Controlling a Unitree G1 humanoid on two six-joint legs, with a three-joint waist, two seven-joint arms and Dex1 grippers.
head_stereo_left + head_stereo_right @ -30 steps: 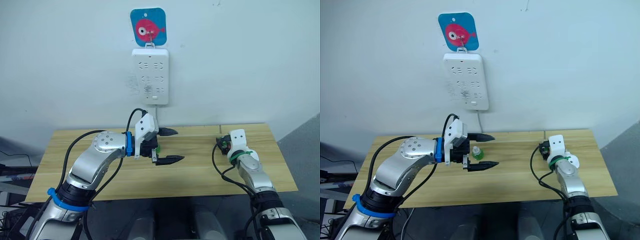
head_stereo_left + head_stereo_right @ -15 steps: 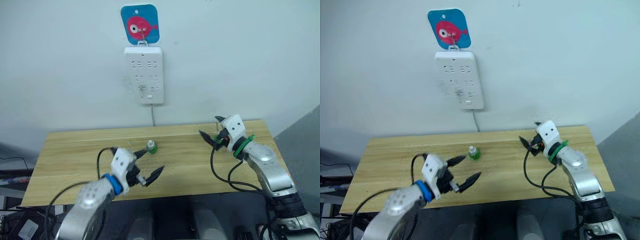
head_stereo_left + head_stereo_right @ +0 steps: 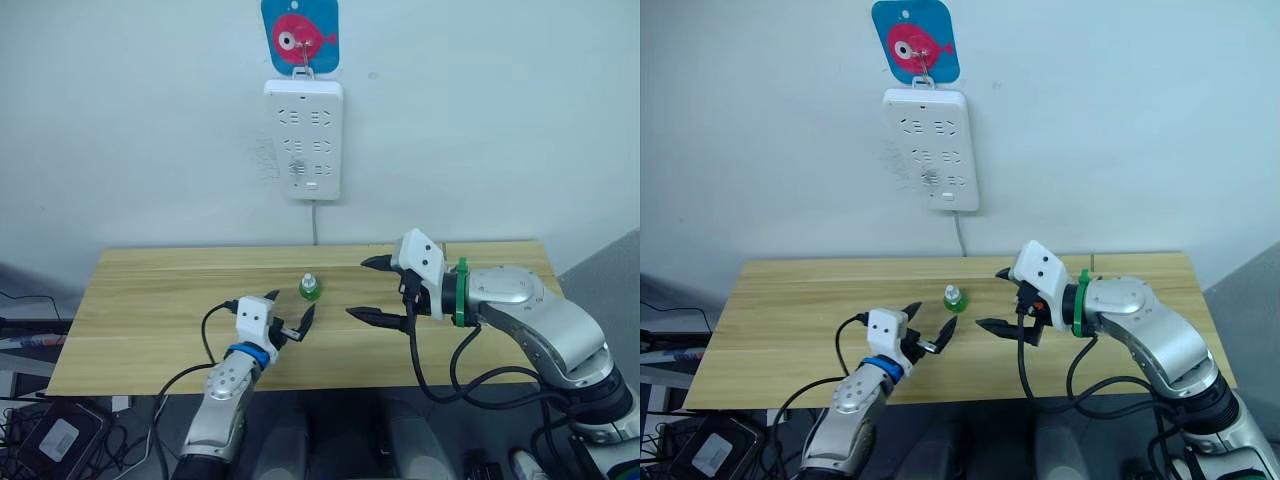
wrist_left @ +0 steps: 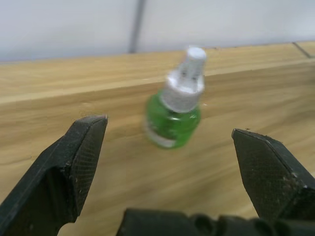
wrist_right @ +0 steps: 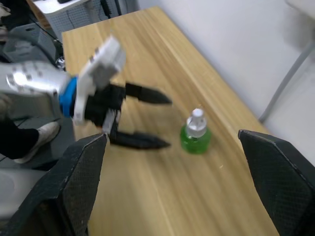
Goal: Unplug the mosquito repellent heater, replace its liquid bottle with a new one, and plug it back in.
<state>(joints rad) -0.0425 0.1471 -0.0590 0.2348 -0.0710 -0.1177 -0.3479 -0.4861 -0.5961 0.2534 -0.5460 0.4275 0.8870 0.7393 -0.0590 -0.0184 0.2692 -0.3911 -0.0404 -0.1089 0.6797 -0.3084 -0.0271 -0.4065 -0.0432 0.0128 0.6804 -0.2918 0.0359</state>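
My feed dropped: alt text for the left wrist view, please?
A small green bottle with a white cap stands upright on the wooden table, untouched, ahead of the open left end effector, whose two black fingers frame it. A pale wall rises behind.

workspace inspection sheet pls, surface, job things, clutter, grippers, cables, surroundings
surface: wooden table against a white wall.
job's things: one green bottle with a white cap stands upright on the table; heater and bare-wick bottle: nothing seen.
clutter: nothing seen.
grippers: left gripper open, low over the table on the robot's side of the bottle, not touching it; right gripper open, above the table to the bottle's right, holding nothing.
cables: a grey cord hangs from the power strip toward the table's back edge.
surroundings: white power strip on the wall, nothing plugged into it, hung from a hook on a blue fish plaque.
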